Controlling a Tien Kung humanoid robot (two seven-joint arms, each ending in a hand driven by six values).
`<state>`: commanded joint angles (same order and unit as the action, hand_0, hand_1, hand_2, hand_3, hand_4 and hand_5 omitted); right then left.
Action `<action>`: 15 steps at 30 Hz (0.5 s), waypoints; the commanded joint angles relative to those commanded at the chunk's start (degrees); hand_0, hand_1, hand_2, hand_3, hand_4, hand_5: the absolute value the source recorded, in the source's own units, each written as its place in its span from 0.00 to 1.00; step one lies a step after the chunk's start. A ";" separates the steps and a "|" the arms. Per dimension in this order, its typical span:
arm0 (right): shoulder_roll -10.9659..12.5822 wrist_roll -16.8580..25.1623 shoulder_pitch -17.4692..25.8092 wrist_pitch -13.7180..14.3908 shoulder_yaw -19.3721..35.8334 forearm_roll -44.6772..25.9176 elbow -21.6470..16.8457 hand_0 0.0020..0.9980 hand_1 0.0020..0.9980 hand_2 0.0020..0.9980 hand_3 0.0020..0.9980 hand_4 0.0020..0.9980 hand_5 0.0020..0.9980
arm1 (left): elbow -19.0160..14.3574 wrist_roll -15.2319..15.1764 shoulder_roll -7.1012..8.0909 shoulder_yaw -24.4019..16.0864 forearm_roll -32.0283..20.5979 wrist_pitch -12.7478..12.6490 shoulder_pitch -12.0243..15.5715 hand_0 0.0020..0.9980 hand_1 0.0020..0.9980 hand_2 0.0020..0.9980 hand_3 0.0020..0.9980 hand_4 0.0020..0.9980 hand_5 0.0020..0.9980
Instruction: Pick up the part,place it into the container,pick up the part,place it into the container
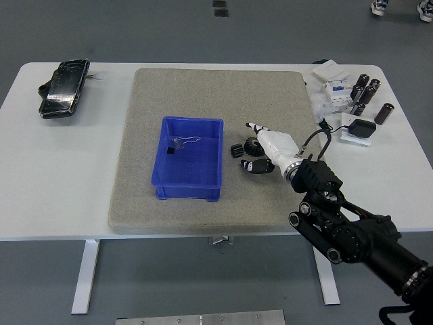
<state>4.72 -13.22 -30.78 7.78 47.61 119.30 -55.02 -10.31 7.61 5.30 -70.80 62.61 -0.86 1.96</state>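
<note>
Far off to the left of the robot hand (269,150), at the far left of the white surface (61,176): a black device (64,88), lying flat and well clear of the work, so likely no part of the task.

Nearer, on the grey mat (135,196), just left of the robot hand: the blue container (189,181), open side up to take parts dropped from above. Already holds one small part with a wire clip (183,143), towards its far wall, so probably half the task done.

Immediately at the robot hand's left side, on the mat between container and palm: a small black piece (236,150) and, hard against the fingers, a black gear-like part (253,143), the likely second pick.

Comes in from the lower right on the black arm (352,233), palm turned sideways towards the gear-like part. The fingers (252,126) stretched out beyond it, only the thumb on the near side: spread to bracket the part, not yet clamped on it, gripping nothing as far as can be told. Seemingly placed so for a pinch from both sides.

Well to the right of the robot hand, at the far right corner: small boxes (335,87), dark cylinders (369,91) and a flat black pad (360,128), kept off the mat.
</note>
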 joint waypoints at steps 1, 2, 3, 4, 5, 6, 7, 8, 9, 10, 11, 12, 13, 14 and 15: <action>0.05 0.18 -0.03 0.26 0.10 -0.01 -0.07 0.59 0.65 0.93 0.98 0.80 0.32 | 0.00 -0.02 0.00 0.06 -0.05 0.00 0.00 0.64 0.62 0.58 0.60 0.67 0.26; 0.10 0.38 -0.03 0.54 0.19 -0.05 -0.18 0.59 0.65 0.93 0.98 0.80 0.32 | 0.00 -0.06 0.00 0.13 -0.11 0.01 0.01 0.64 0.62 0.58 0.60 0.67 0.26; 0.14 0.59 -0.01 0.82 0.28 -0.10 -0.31 0.59 0.65 0.93 0.98 0.80 0.32 | 0.00 -0.09 -0.01 0.20 -0.15 0.02 0.02 0.64 0.62 0.58 0.60 0.67 0.26; 0.20 0.85 0.02 1.21 0.43 -0.17 -0.55 0.59 0.65 0.93 0.98 0.80 0.32 | 0.00 -0.13 -0.03 0.27 -0.19 0.03 0.04 0.64 0.62 0.58 0.60 0.67 0.26; 0.24 1.14 0.05 1.65 0.61 -0.24 -0.81 0.55 0.61 0.87 0.93 0.80 0.33 | 0.00 -0.15 -0.05 0.32 -0.21 0.04 0.05 0.64 0.62 0.58 0.60 0.67 0.26; 0.27 1.39 0.07 2.01 0.77 -0.32 -1.01 0.55 0.61 0.87 0.93 0.80 0.33 | 0.00 -0.17 -0.07 0.36 -0.21 0.06 0.05 0.64 0.62 0.58 0.60 0.67 0.26; 0.30 1.68 0.07 2.45 0.95 -0.43 -1.19 0.55 0.61 0.87 0.93 0.80 0.33 | 0.00 -0.22 -0.10 0.40 -0.20 0.08 0.05 0.64 0.62 0.58 0.60 0.67 0.26; 0.33 1.90 0.06 2.78 1.08 -0.52 -1.29 0.55 0.61 0.87 0.93 0.80 0.33 | 0.00 -0.26 -0.13 0.41 -0.16 0.10 0.04 0.64 0.62 0.58 0.60 0.67 0.26; 0.36 2.15 0.06 3.14 1.20 -0.67 -1.37 0.55 0.61 0.87 0.93 0.80 0.33 | 0.00 -0.30 -0.16 0.40 -0.10 0.12 0.02 0.64 0.62 0.58 0.60 0.67 0.26; 0.39 2.35 0.06 3.42 1.29 -0.79 -1.41 0.55 0.61 0.87 0.93 0.80 0.33 | 0.00 -0.34 -0.19 0.40 -0.05 0.15 0.00 0.64 0.62 0.58 0.60 0.67 0.26; 0.43 2.57 0.05 3.76 1.36 -0.90 -1.43 0.54 0.58 0.84 0.88 0.80 0.33 | 0.00 -0.38 -0.22 0.41 -0.01 0.17 -0.01 0.64 0.62 0.58 0.60 0.67 0.26; 0.46 2.75 0.04 4.03 1.37 -0.99 -1.40 0.54 0.58 0.84 0.88 0.80 0.33 | 0.00 -0.41 -0.24 0.44 -0.01 0.19 -0.01 0.64 0.62 0.58 0.60 0.67 0.26; 0.47 2.92 0.02 4.30 1.37 -1.08 -1.34 0.54 0.58 0.84 0.88 0.80 0.33 | 0.00 -0.42 -0.26 0.49 -0.04 0.20 -0.01 0.64 0.62 0.58 0.60 0.67 0.26; 0.47 3.10 -0.01 4.58 1.35 -1.17 -1.22 0.54 0.58 0.84 0.88 0.80 0.33 | 0.00 -0.42 -0.29 0.55 -0.07 0.21 -0.01 0.64 0.62 0.58 0.60 0.67 0.26; 0.44 3.24 -0.08 4.78 1.30 -1.24 -1.04 0.54 0.58 0.84 0.88 0.80 0.33 | 0.00 -0.41 -0.31 0.62 -0.12 0.21 0.00 0.64 0.62 0.58 0.60 0.67 0.26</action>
<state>5.16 -9.98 -30.86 12.56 48.91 118.07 -56.07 -10.31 7.21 4.99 -70.18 62.50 -0.65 1.96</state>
